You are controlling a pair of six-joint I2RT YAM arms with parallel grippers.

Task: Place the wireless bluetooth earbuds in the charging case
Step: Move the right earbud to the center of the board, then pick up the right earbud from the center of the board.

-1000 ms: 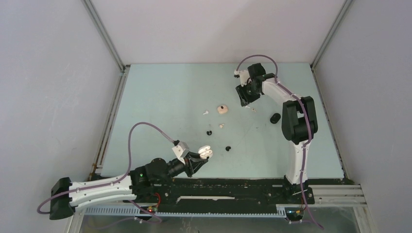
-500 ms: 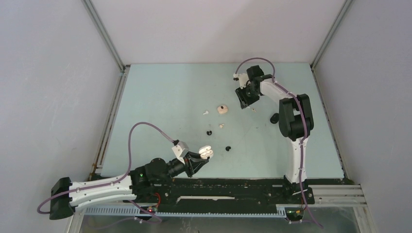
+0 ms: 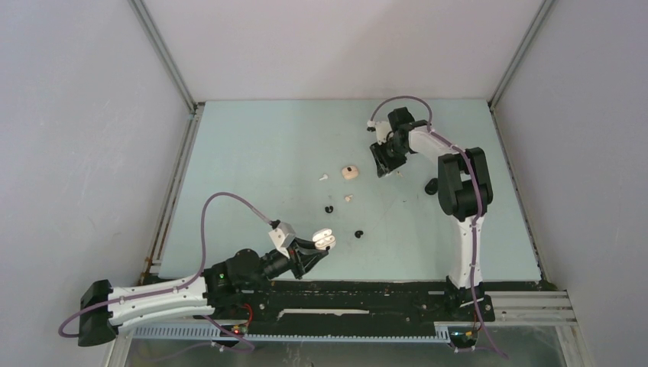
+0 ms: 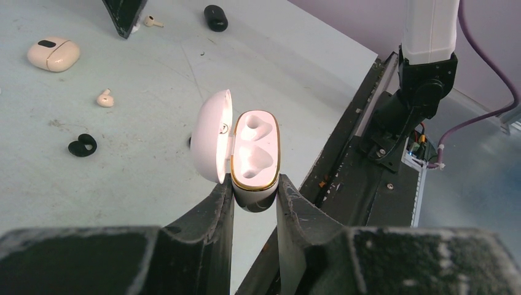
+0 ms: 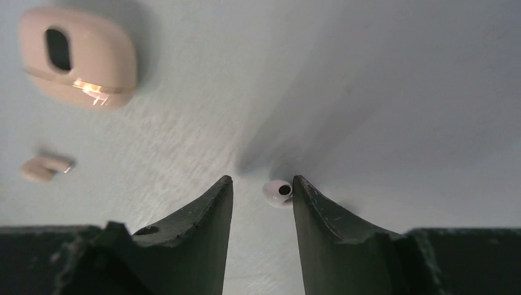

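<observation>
Right gripper [image 5: 262, 180]: parted, nothing held, low over the table [image 5: 399, 92]. In the gap, touching the inner face of 1 finger: earbud [image 5: 278, 191], white, off-centre; long axis not discernible. Beyond the other finger, well apart: beige earbud [image 5: 46, 167], beige case [image 5: 77, 58]. Left gripper [image 4: 255, 184]: clamped on the case [image 4: 255, 150], lid swung open, 2 sockets empty, far from the earbud. Nearer arm: right. Judged next: centre on the earbud, then close.

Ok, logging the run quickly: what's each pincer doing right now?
Left pincer: shut on the open white charging case.
Right pincer: open, a white earbud between its fingertips, not gripped.
</observation>
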